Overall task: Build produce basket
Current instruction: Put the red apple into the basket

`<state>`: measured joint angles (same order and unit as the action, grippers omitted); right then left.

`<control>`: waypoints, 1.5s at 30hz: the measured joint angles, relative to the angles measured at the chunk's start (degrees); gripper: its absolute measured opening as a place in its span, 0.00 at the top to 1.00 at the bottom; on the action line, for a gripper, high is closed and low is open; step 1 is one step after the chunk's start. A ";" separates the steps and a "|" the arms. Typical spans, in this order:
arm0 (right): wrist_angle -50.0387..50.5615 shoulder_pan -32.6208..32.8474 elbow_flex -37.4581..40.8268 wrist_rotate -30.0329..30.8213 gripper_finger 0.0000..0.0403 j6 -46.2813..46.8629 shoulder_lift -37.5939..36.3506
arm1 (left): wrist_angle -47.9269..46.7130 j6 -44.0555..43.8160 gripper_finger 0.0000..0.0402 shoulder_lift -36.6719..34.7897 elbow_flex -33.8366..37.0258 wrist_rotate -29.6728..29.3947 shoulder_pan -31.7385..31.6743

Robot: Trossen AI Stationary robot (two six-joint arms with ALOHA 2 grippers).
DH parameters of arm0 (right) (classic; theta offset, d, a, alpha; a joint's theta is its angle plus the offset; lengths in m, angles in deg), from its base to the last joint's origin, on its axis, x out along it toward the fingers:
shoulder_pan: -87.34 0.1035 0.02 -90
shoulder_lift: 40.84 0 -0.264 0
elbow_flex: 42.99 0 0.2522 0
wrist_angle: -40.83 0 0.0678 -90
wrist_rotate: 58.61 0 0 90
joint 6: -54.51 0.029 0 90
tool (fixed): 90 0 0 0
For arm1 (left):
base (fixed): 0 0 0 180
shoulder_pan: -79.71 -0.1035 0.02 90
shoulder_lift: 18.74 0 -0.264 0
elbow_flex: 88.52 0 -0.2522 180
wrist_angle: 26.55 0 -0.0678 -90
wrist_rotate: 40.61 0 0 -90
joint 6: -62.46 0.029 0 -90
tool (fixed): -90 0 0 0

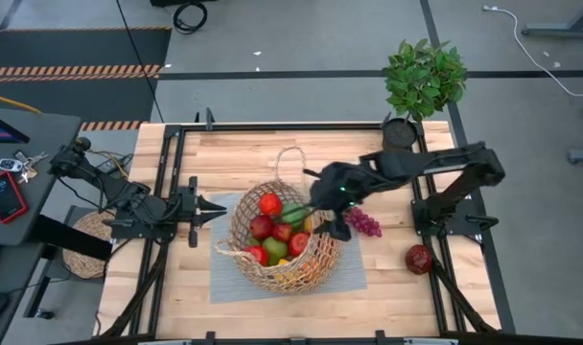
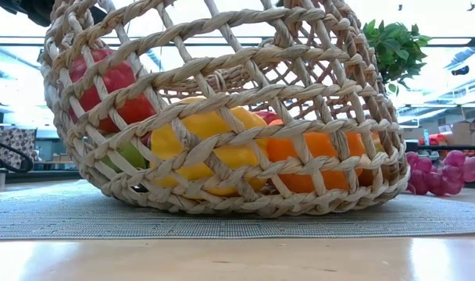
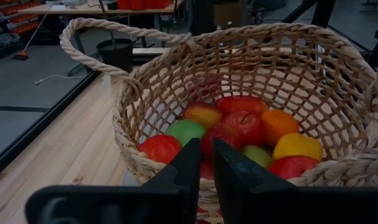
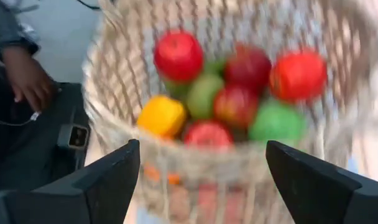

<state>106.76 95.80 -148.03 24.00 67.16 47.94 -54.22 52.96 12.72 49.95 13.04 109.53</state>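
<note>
The tan wicker basket stands on a grey mat at mid-table. It holds several red, green, yellow and orange fruits. It also fills the low view. Purple grapes lie on the table just right of the basket, and a dark red fruit lies farther right. My left gripper is shut, level, at the basket's left rim. My right gripper is open and empty above the basket's right side; in its wrist view it looks down on the fruits. My left gripper's shut fingertips stand right at the outer side of the basket's left rim, coming level from the table's left. I cannot tell whether they touch the wicker.
A leafy plant in a black pot stands at the far right corner. A flat woven mat lies off the table's left edge. A person's hand shows beyond the basket in the right wrist view. Bare wood lies at the near edge.
</note>
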 joint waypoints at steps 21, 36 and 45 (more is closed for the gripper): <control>14.71 27.00 30.16 1.11 0.13 68.97 -12.35 | -0.01 0.00 0.88 0.02 0.00 0.01 0.01; 14.79 37.64 36.77 0.46 0.09 83.13 -8.00 | -0.03 0.00 0.88 0.02 0.00 0.01 -0.01; 19.45 40.41 37.92 0.48 0.03 87.16 -6.28 | -0.03 0.00 0.88 0.00 0.00 0.00 -0.01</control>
<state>126.21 136.21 -110.11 24.48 154.32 41.66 -54.25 52.96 12.72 49.95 13.04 109.52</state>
